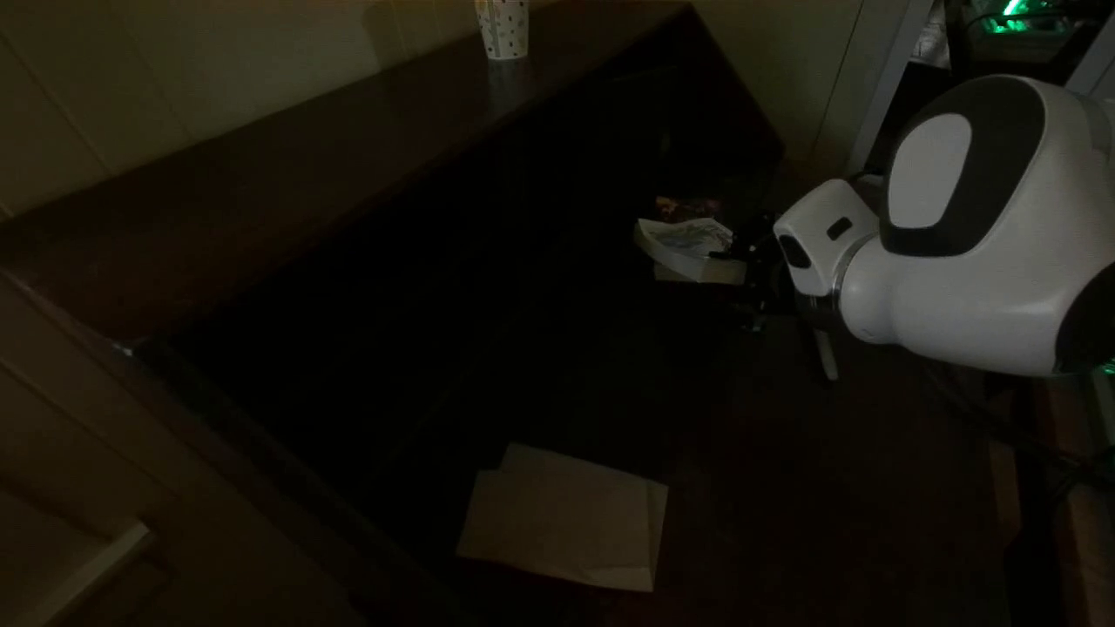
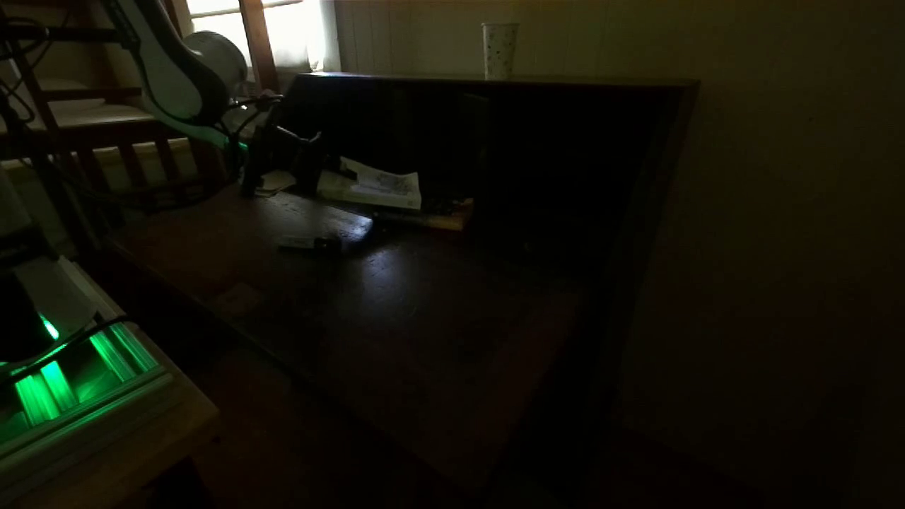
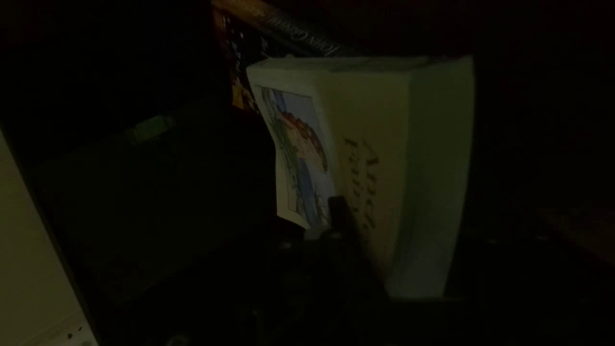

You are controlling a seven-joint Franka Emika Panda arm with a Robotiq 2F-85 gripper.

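Observation:
My gripper (image 1: pixel 739 274) is shut on a thick pale paperback (image 3: pixel 370 158) with a coloured picture and the letters "Ande" and "Fairy" on its cover. In the wrist view a dark finger (image 3: pixel 338 214) lies across that cover; the opposite one is lost in shadow behind the book. Both exterior views show the paperback (image 2: pixel 385 187) tilted, its picture side facing up. Close by it lies a dark book (image 3: pixel 302 31) with "John Grisham" on the spine, its reddish cover visible in an exterior view. Whether the two books touch, I cannot tell.
The room is very dark. A spotted paper cup (image 1: pixel 507 33) stands on the raised ledge (image 1: pixel 348 148) at the back of the desk. Pale folded paper (image 1: pixel 566 522) lies on the desktop. A small object (image 2: pixel 309 243) sits on the desk (image 2: pixel 396 318) near the gripper.

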